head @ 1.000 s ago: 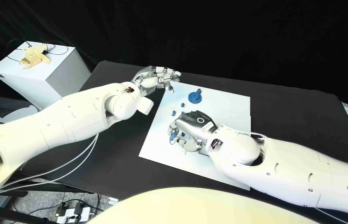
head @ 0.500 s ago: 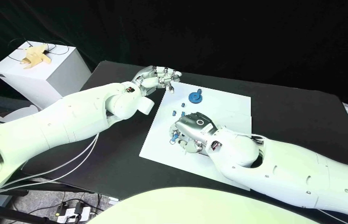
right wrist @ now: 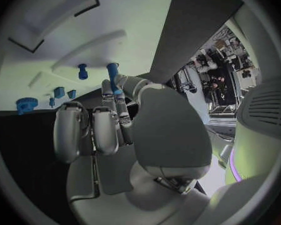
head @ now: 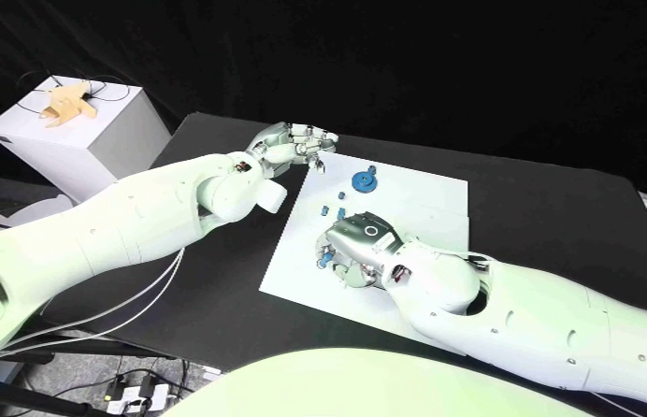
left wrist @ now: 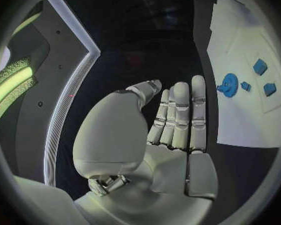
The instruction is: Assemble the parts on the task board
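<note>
The white task board (head: 418,202) lies in the middle of the black desk (head: 539,202). On it stand one blue gear (head: 362,182) and a few small blue pieces (left wrist: 264,77) beside it. The right hand (head: 353,246) hovers over the board, pinching one blue peg (right wrist: 113,74); another peg (right wrist: 82,71) stands in the board nearby. The left hand (head: 290,144) hovers near the board's edge, fingers slightly curled and close together, holding nothing.

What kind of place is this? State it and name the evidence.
Probably a robotics lab or test bench. A black table against a black backdrop carries a white task board with small blue parts such as a blue gear, worked by a two-armed robot; the right hand pinches a blue peg.
</note>
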Tool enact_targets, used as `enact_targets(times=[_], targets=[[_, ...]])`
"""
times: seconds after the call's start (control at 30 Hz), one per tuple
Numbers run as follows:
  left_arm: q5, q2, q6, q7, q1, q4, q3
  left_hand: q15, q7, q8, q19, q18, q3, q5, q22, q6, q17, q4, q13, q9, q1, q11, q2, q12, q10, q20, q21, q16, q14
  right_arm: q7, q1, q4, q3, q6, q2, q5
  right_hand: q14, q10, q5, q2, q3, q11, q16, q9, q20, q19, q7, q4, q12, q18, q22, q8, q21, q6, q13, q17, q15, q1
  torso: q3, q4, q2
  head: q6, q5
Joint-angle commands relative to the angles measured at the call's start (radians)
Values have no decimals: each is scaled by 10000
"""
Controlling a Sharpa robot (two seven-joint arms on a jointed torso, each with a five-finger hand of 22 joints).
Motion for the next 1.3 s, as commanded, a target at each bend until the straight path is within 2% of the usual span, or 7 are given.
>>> enact_targets(times=[0.03, 0.63, 1.07, 1.17, 1.3], targets=[[-30, 7, 117, 38, 6, 26, 8, 22, 4, 68, 93, 154, -39, -24, -9, -52, -12, -10, -9, -14, 14, -12, 50, -41, -83, -9, -20, -35, -72, 18, -30, -9, -4, 132, 32, -156, 184, 559, 26, 111, 67, -502, 27, 805, -47, 186, -3, 4, 32, -163, 32, 37, 56, 92, 9, -1, -70, -14, -3, 3, 0, 2, 14], [-43, -15, 91, 9, 6, 41, 8, 22, 4, 68, 93, 154, -39, -24, -9, -52, -12, -10, -9, -14, 14, -12, 50, -41, -83, -9, -20, -35, -72, -67, -132, -55, -5, -109, 123, -178, 183, 583, -1, 122, 127, -501, 23, 870, -44, 178, -2, -60, -16, -161, 40, 77, 57, 58, 28, -14, -68, -79, -7, -4, -8, 2, 38], [-48, -38, 89, 0, 7, 57, 8, 22, 4, 68, 93, 154, -39, -24, -9, -52, -12, -10, -9, -14, 14, -12, 50, -41, -83, -9, -20, -35, -72, -155, -139, -161, -5, 342, 205, -335, 168, 572, -25, 108, 148, -489, -8, 911, -39, 154, 8, -92, -61, -150, 2, 97, 14, 21, 37, -83, -61, -146, -10, 2, -2, 2, 40], [-52, -45, 85, -12, 7, 63, 8, 23, 5, 87, 104, 154, -53, -20, -31, -60, -11, 13, -22, -18, 24, -10, 63, -36, -90, -7, -49, -36, -82, -77, -139, -196, -6, 396, 228, -280, 123, 376, -14, -15, 87, -421, -87, 957, -6, 93, 66, -132, -241, -129, -89, 62, -91, -147, 15, -233, -6, -336, -10, -2, -1, 2, 45], [-67, -50, 86, -30, 7, 83, 8, 23, 5, 87, 104, 154, -53, -20, -31, -60, -11, 13, -22, -18, 24, -10, 63, -36, -90, -7, -49, -36, -82, 58, -139, -224, -7, 401, 244, -221, 79, -173, 23, -416, 11, -211, -168, 857, 114, -174, 253, -184, -422, -1, -641, -228, -669, -590, -88, -380, 177, -608, -4, -7, -14, 2, 47]])
